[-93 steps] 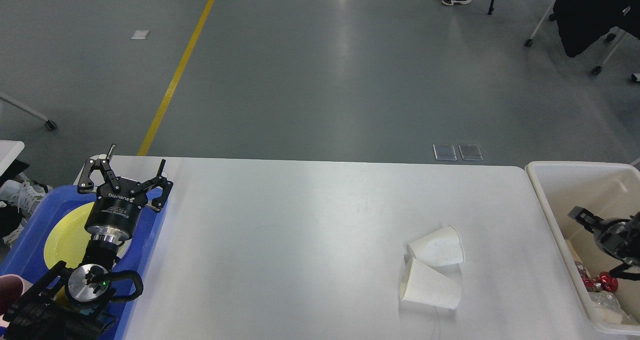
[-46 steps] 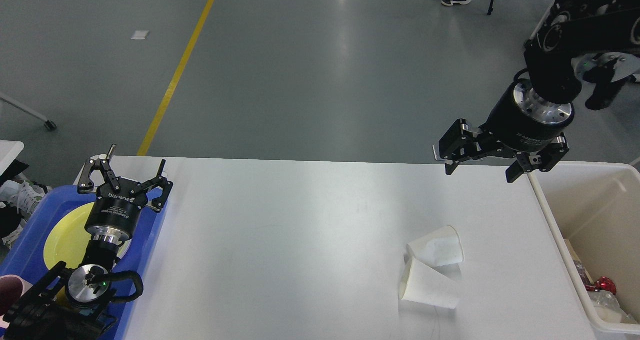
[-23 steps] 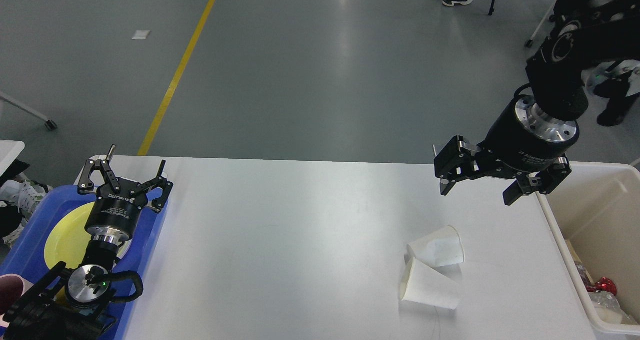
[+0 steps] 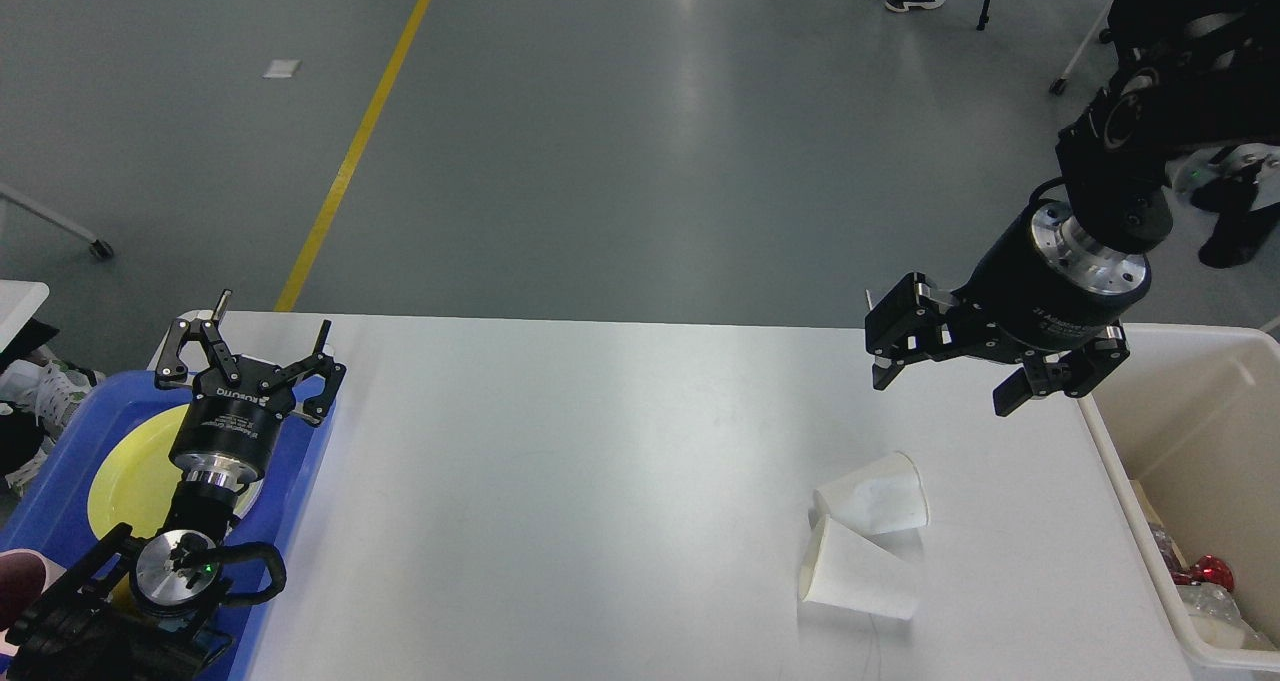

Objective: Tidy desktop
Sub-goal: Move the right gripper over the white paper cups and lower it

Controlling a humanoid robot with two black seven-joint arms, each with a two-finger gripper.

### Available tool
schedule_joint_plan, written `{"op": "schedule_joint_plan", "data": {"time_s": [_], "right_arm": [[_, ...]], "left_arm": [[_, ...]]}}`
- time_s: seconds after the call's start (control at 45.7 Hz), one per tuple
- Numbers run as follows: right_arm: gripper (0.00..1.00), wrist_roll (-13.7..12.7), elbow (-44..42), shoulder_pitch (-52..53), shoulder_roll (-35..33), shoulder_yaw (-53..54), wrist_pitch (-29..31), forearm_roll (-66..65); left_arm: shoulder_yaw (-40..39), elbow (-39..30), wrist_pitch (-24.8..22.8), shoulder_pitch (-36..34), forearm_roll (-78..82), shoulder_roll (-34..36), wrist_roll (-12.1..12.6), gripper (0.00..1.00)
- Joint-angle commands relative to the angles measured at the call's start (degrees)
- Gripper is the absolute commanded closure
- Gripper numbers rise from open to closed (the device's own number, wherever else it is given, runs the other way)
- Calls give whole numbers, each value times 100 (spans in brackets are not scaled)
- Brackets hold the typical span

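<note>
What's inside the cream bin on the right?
In the bin, near its front corner: a red shiny item and pale crumpled rubbish. The frame edge cuts off the rest.

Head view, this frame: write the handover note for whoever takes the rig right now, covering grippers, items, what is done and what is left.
Left gripper: open, empty, above the blue tray, which holds a yellow plate.
Right gripper: open, empty, in the air above the far right part of the desktop, beyond the cups.
Two white paper cups lie tipped over, touching, near the desktop's right side.
Cream bin at the right edge already holds some trash.
Done: nothing else loose shows on the desktop.
Left: both cups, probably into the bin; the right gripper is the nearer one.
</note>
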Motion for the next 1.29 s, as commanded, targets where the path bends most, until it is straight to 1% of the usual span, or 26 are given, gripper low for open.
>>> {"op": "schedule_joint_plan", "data": {"time_s": [0.0,0.569,0.832,0.898,0.963,1.116,1.27], "right_arm": [[0,-4,-3,-76,31,4,7,7],[0,-30,-3,39,57,136,77,77],[0,-83,-56,-66,347,223,-37,86],[0,-83,-100,-172,374,241,-177,86],[0,-109,-109,-391,391,285,-441,86],[1,-338,-109,-1015,435,338,-898,86],[1,-347,-135,-1753,427,417,-1609,86]], "left_arm": [[0,0,0,0,0,0,0,4],[0,0,0,0,0,0,0,4],[0,0,0,0,0,0,0,4],[0,0,0,0,0,0,0,4],[0,0,0,0,0,0,0,4],[0,0,0,0,0,0,0,4],[0,0,0,0,0,0,0,4]]}}
